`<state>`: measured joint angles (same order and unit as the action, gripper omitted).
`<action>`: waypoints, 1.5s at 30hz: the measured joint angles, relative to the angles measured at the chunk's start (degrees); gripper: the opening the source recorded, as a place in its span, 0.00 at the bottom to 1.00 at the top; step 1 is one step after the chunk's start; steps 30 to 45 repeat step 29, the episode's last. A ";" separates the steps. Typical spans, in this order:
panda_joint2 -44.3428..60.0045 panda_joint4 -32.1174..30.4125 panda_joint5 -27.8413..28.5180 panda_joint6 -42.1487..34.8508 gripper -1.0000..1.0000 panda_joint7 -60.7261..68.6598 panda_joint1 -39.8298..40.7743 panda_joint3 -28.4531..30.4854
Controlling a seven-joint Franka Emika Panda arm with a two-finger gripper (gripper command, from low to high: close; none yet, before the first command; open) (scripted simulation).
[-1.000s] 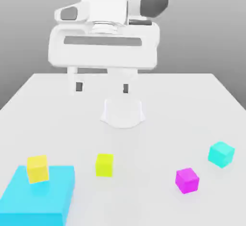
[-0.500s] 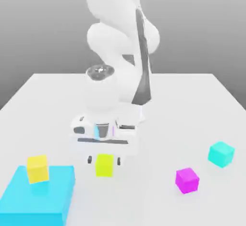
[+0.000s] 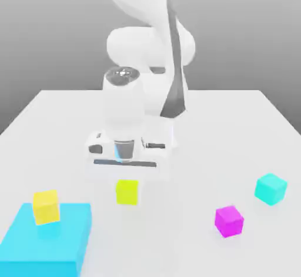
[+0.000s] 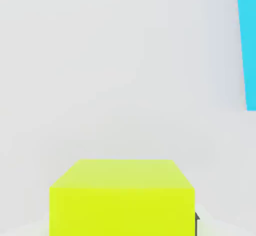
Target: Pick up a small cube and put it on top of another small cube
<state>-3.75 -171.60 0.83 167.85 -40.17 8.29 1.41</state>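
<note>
A lime-yellow small cube point(image 3: 127, 192) hangs just under the white hand, a little above the table, with my gripper point(image 3: 127, 189) shut on its sides. The hand view has the same cube point(image 4: 121, 197) close up, and a dark fingertip point(image 4: 196, 218) presses against one side of it. A yellow small cube point(image 3: 46, 206) stands on the flat cyan block point(image 3: 50, 243) at the exterior view's left. On the table at the exterior view's right sit a magenta cube point(image 3: 228, 220) and a cyan cube point(image 3: 270, 188).
The white table point(image 3: 235, 129) spreads around the arm's base, with its edges at both sides of the exterior view. The flat cyan block point(image 4: 246, 44) has an edge showing in the hand view. The arm's body stands behind the held cube.
The hand came down from high above the table onto the lime cube. Its fingers closed on the cube, and the cube has since risen slightly off the table.
</note>
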 joint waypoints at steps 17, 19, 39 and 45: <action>0.25 15.87 -3.86 -15.33 0.00 -4.00 -34.08 -26.06; 3.34 16.51 -0.83 -13.08 0.00 -6.39 -34.74 -25.83; 12.45 17.10 9.41 -5.39 1.00 -13.83 -36.73 -21.64; 12.45 17.10 9.41 -5.39 1.00 -13.83 -36.73 -21.64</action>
